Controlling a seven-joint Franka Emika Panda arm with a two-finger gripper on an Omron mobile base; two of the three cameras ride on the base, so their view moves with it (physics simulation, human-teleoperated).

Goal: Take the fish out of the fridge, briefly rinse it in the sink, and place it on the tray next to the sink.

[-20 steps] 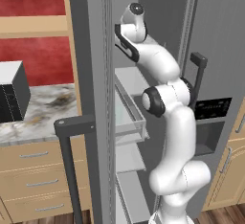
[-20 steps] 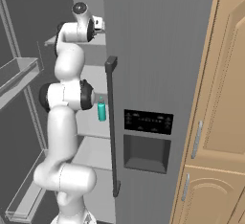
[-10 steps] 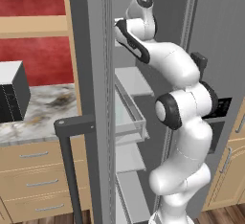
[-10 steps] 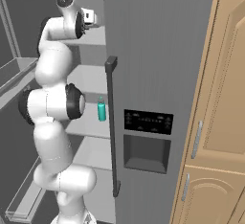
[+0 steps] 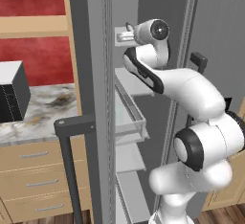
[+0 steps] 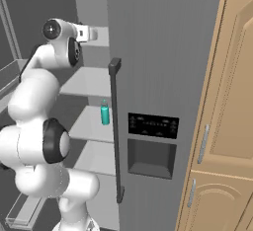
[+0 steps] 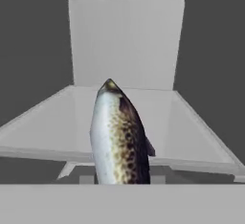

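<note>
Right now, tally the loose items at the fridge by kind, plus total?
Fish: 1, speckled, close in front of the hand, over a white shelf.
Teal bottle: 1, upright on a fridge shelf.
Total: 2

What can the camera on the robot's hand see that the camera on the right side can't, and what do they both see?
The hand view shows the fish up close, speckled brown with a pale side, sticking up between the gripper tips over a white fridge shelf.

The right base view shows the white arm reaching into the fridge, a green bottle on a lower shelf, the door's dark bar handle, its dispenser panel, and the tan cupboard.

Both show the fridge's white shelves and grey inside.
</note>
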